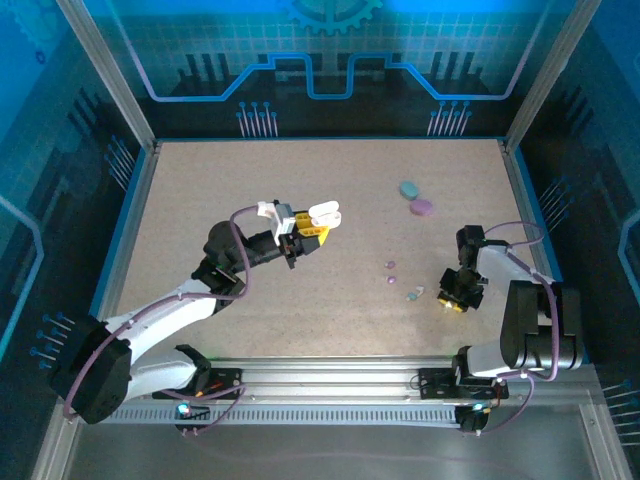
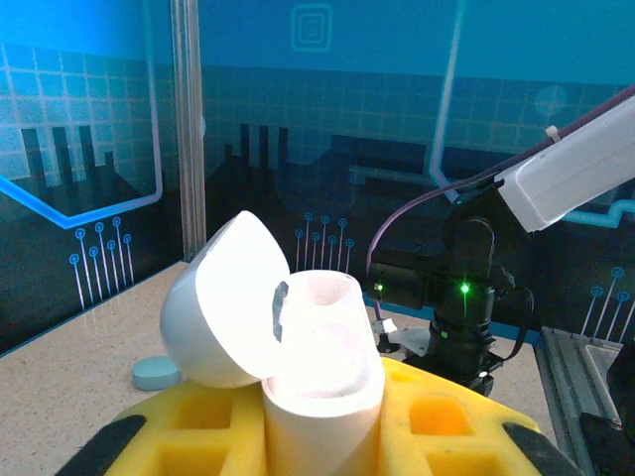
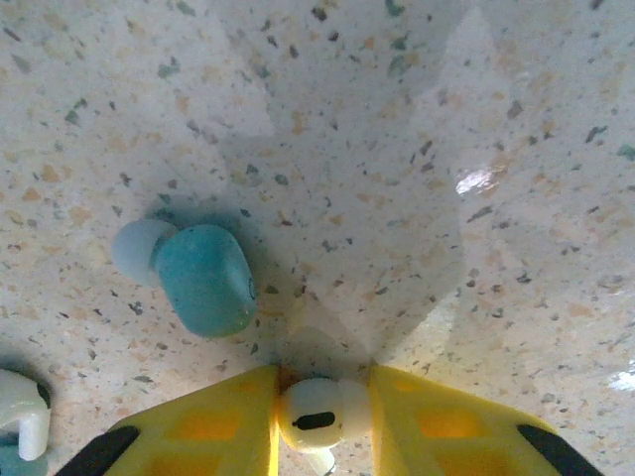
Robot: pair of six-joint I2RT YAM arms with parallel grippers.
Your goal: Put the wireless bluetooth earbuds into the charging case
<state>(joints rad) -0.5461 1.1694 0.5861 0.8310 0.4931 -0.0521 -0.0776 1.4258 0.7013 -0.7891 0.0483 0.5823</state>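
1. White earbud point(image 3: 316, 416): it lies on the speckled table point(image 3: 397, 149), lodged between the two yellow fingers of my right gripper point(image 3: 322, 397). Both fingers touch it, one on each side. The right gripper is clamped on this bud, low at the table surface.

2. Teal earbud point(image 3: 203, 281): it rests on the table just beside the right gripper, apart from both fingers, with its pale tip pointing away from them. A further bud point(image 3: 22, 421) is cut off at the frame edge; I cannot tell its full shape.

3. Purple earbuds point(image 1: 390, 264): the two lie close together on the table, between my two grippers in the overhead view.

4. White charging case point(image 2: 322, 367): my left gripper point(image 2: 322, 426) is clamped on its body, held above the table near the centre. The lid point(image 2: 223, 307) is hinged open and tilted to one side, exposing the white interior.

5. Teal case point(image 1: 408, 188) and purple case point(image 1: 423, 207): both are closed and lie just beside each other toward the far right of the table, well apart from either gripper.
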